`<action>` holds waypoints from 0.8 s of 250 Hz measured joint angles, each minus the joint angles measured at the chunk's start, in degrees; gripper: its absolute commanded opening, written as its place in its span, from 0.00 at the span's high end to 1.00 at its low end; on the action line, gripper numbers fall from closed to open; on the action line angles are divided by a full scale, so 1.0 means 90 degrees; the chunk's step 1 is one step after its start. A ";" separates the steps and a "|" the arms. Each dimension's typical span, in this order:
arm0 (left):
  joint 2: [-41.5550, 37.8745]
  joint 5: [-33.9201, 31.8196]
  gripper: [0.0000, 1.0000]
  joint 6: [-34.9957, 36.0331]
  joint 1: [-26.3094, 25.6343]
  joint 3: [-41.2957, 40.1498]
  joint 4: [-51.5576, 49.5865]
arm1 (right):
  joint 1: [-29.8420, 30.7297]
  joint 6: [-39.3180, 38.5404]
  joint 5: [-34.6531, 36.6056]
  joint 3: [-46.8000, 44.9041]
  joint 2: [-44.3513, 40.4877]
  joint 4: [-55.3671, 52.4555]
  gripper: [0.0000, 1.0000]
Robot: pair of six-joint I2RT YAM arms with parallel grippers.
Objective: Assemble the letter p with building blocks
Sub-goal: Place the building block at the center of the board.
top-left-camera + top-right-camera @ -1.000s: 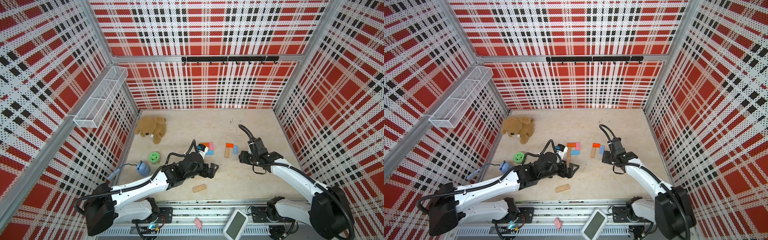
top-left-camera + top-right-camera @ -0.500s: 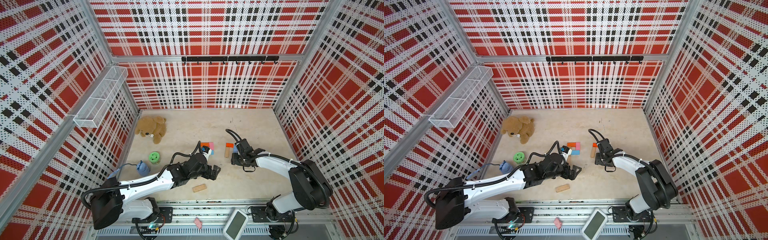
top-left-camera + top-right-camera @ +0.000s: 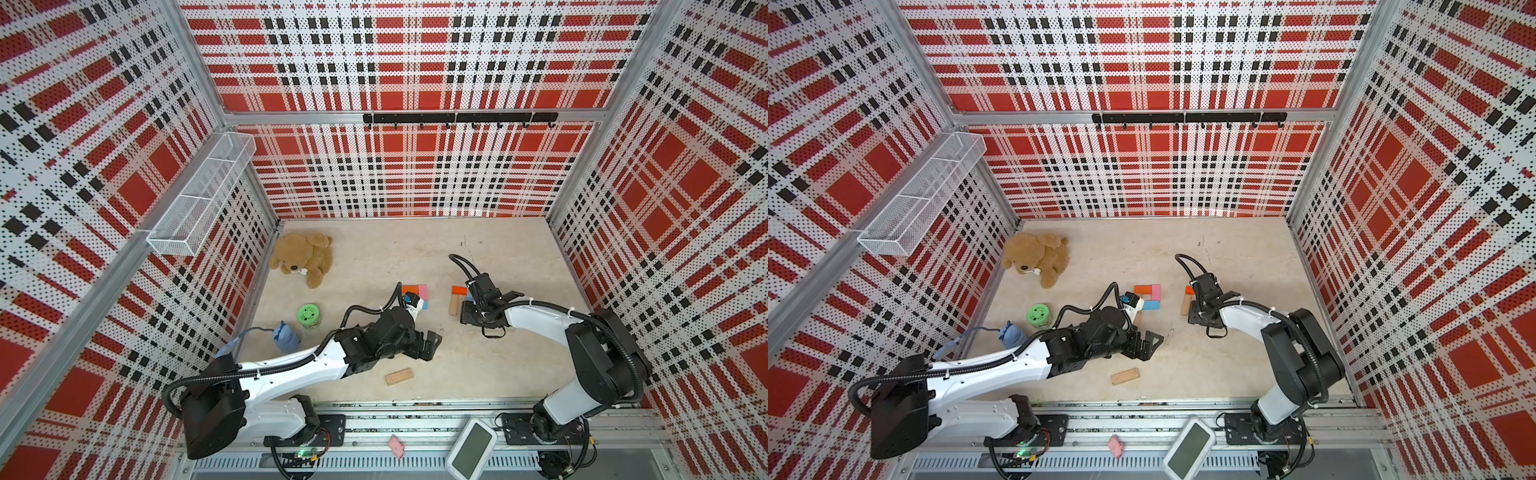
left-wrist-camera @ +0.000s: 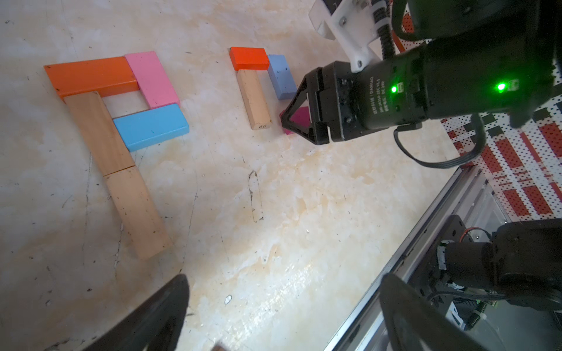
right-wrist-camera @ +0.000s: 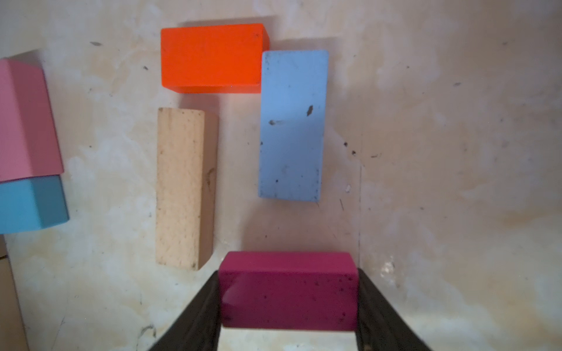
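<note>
In the right wrist view my right gripper [image 5: 287,304] is shut on a magenta block [image 5: 287,291], held low over the table. Just beyond it lie an orange block [image 5: 211,57], a tan block [image 5: 182,188] and a grey-blue block [image 5: 292,124], set as three sides of a small frame. The left wrist view shows a finished shape of an orange block [image 4: 91,76], a pink block [image 4: 152,79], a light blue block [image 4: 150,126] and two tan blocks [image 4: 98,133]. My left gripper [image 4: 282,304] is open and empty. A loose tan block [image 3: 399,376] lies near it.
A brown teddy bear [image 3: 303,257] sits at the back left. A green cylinder toy [image 3: 308,316] and a small blue object [image 3: 286,336] stand by the left wall. A white wire basket [image 3: 203,195] hangs on that wall. The metal rail [image 3: 415,405] runs along the front.
My right gripper has carried the magenta block leftward to the small group of blocks, its arm folding up. The left gripper has shifted slightly right.
</note>
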 measured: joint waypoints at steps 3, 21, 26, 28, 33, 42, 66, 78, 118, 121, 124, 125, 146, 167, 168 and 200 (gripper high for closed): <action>-0.0002 0.0000 0.01 0.0000 0.0000 0.0000 0.0000 | 0.0000 0.0000 0.0005 0.0002 0.0010 0.0000 0.51; -0.0027 -0.0002 0.01 0.0000 0.0000 0.0000 0.0000 | 0.0000 -0.0002 0.0044 0.0027 0.0080 -0.0017 0.49; -0.0036 -0.0002 0.01 0.0000 0.0000 0.0000 0.0000 | 0.0000 -0.0002 0.0058 0.0049 0.0095 -0.0024 0.49; -0.0039 -0.0002 0.01 0.0000 0.0000 0.0000 0.0000 | 0.0000 -0.0002 0.0058 0.0056 0.0100 -0.0027 0.48; -0.0053 -0.0002 0.01 0.0000 0.0000 0.0000 0.0000 | 0.0000 -0.0002 0.0061 0.0075 0.0124 -0.0017 0.48; -0.0068 -0.0002 0.01 0.0000 0.0000 0.0000 0.0002 | 0.0000 -0.0002 0.0075 0.0107 0.0153 -0.0015 0.46; -0.0078 -0.0002 0.01 0.0000 0.0000 0.0000 0.0000 | 0.0000 -0.0002 0.0102 0.0163 0.0211 -0.0012 0.41; -0.0078 -0.0002 0.01 0.0002 0.0000 0.0000 0.0000 | 0.0000 -0.0002 0.0107 0.0177 0.0223 -0.0015 0.39; -0.0078 -0.0002 0.01 0.0000 0.0000 0.0000 0.0002 | 0.0000 -0.0002 0.0119 0.0180 0.0223 -0.0019 0.31; -0.0078 -0.0002 0.01 0.0000 0.0000 0.0000 0.0000 | 0.0000 0.0000 0.0121 0.0180 0.0223 -0.0019 0.31; -0.0078 0.0000 0.01 0.0000 0.0000 0.0000 0.0000 | 0.0000 -0.0010 0.0121 0.0180 0.0223 -0.0019 0.30; -0.0078 0.0000 0.01 0.0000 0.0000 0.0000 0.0000 | 0.0000 -0.0002 0.0121 0.0180 0.0223 -0.0019 0.30; -0.0078 0.0000 0.01 0.0000 0.0000 0.0000 0.0000 | 0.0000 -0.0002 0.0119 0.0180 0.0223 -0.0019 0.27; -0.0080 -0.0002 0.01 0.0000 0.0000 0.0000 0.0000 | 0.0000 0.0000 0.0117 0.0180 0.0223 -0.0019 0.24; -0.0080 -0.0002 0.01 0.0000 0.0000 0.0000 0.0000 | 0.0000 0.0002 0.0114 0.0180 0.0223 -0.0019 0.24; -0.0090 0.0005 0.01 -0.0005 0.0000 0.0000 0.0002 | 0.0000 -0.0002 0.0061 0.0177 0.0148 -0.0032 0.22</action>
